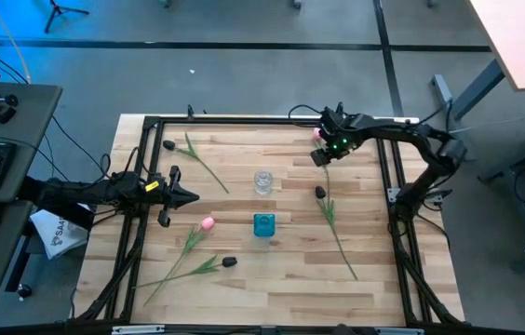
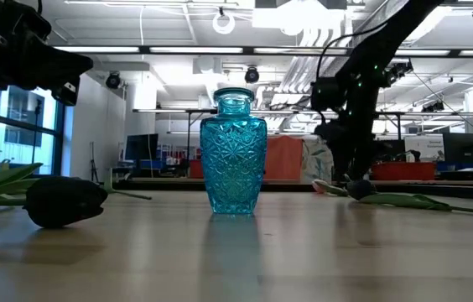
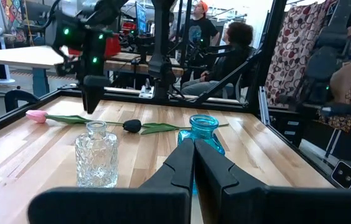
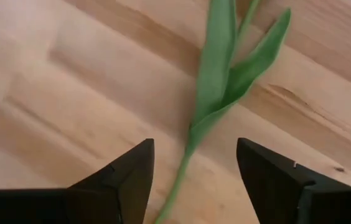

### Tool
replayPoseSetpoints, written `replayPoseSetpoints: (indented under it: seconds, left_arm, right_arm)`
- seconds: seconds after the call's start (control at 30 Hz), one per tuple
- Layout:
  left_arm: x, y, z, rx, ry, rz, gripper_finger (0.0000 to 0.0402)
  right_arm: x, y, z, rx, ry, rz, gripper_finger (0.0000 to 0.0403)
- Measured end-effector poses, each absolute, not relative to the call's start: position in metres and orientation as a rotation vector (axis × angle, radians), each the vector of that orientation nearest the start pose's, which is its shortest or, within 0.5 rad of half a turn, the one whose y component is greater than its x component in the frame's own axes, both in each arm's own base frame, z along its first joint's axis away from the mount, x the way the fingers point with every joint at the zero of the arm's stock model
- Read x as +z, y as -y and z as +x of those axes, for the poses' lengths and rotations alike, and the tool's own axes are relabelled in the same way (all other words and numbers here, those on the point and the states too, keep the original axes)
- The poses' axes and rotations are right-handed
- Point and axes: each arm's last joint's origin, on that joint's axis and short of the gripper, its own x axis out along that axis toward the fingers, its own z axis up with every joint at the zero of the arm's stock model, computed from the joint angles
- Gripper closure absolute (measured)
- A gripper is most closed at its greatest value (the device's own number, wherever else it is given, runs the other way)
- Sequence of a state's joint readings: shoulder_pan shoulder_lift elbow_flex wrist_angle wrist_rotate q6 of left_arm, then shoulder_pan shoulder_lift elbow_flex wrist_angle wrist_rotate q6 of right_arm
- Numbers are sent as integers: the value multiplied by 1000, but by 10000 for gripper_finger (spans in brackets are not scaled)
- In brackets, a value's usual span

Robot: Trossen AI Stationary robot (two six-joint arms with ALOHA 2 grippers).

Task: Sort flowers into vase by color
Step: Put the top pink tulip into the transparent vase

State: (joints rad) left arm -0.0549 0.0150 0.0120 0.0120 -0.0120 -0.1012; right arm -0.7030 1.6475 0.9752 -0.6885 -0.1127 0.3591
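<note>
The flowers are judged to be very light and limp: thin stems that are likely bending under their own weight when lifted, soft leaves, and small bud heads that could be crushed. A grip is best taken on the bare stem, just below the leaves, where the stalk is narrow enough to be pinched firmly without slipping.

The right end effector [image 4: 191, 165] is being held low over the far right part of the counter [image 1: 374, 288], its fingers spread apart and empty, with a green stem [image 4: 178, 180] lying between them and two leaves fanning out beyond. That stem probably belongs to the pink tulip [image 1: 319, 134] at the far edge, though the bud is partly hidden by the arm in the high view.

The left end effector [image 3: 194, 163] is waiting at the left side of the counter, its fingers pressed together and nothing in them.

The other flowers are lying flat: a dark tulip [image 1: 320, 193] right of centre, its stem running toward the near edge; a dark tulip [image 1: 168, 145] at the far left; a pink tulip [image 1: 208, 223] and a dark tulip [image 1: 229, 262] at the near left. The clear vase [image 1: 262, 180] and the blue vase [image 1: 263, 224] are standing upright mid-counter, both empty.
</note>
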Motion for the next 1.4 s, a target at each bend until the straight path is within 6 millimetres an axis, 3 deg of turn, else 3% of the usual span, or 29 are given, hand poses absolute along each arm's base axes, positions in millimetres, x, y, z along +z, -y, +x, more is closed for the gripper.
replayPoseSetpoints:
  seconds: [0.37,0.47,0.57,0.63,0.9,1.03,1.23,1.4]
  left_arm:
    - [168,5,98,-43,7,-102,401]
    - [168,5,98,-44,7,-102,401]
    - [168,5,98,-44,7,-102,401]
    - [168,5,98,-44,7,-102,401]
    - [168,5,98,-43,7,-101,401]
    - [168,5,98,-43,7,-101,401]
    - [168,5,98,-43,7,-101,401]
    - [168,5,98,-43,7,-102,401]
  right_arm:
    - [134,197,234,-794,-1229,783,200]
    - [134,196,234,-797,-1250,717,249]
    - [142,194,233,-791,-1229,660,343]
    - [156,195,232,-794,-1165,627,386]
    - [251,180,225,-675,-704,447,396]
    - [283,168,229,-542,-478,333,400]
    - [313,141,269,-221,-114,236,401]
    - [327,114,298,-69,145,134,402]
